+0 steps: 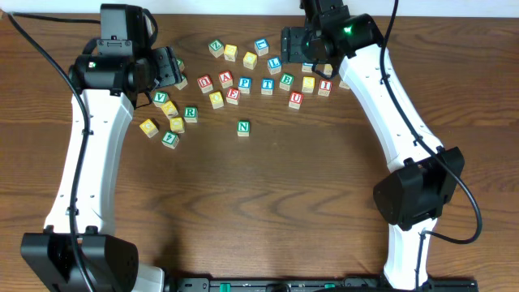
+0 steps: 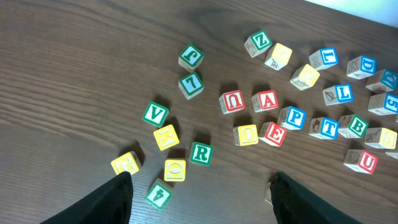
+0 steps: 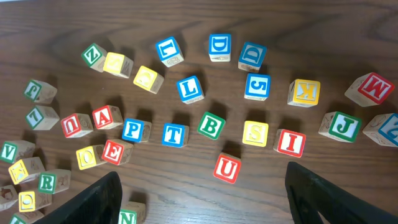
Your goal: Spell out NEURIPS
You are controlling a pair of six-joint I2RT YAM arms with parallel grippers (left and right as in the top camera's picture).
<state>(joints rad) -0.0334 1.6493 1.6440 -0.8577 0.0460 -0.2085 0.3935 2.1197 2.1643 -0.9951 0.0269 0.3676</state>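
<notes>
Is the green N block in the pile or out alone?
Out alone: the green N block sits apart from the other blocks, touching none.

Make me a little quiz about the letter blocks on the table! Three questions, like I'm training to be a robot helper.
1. True or false: the green N wooden cube is touching another cube.
2. Which letter is on the blue wooden cube just beside the red A wooden cube? A) D B) P C) L
3. Fill in: the right wrist view shows ___ red U wooden cubes.
Key: 1 false, it sits alone, apart from the rest. 2 B. 3 two.
</notes>
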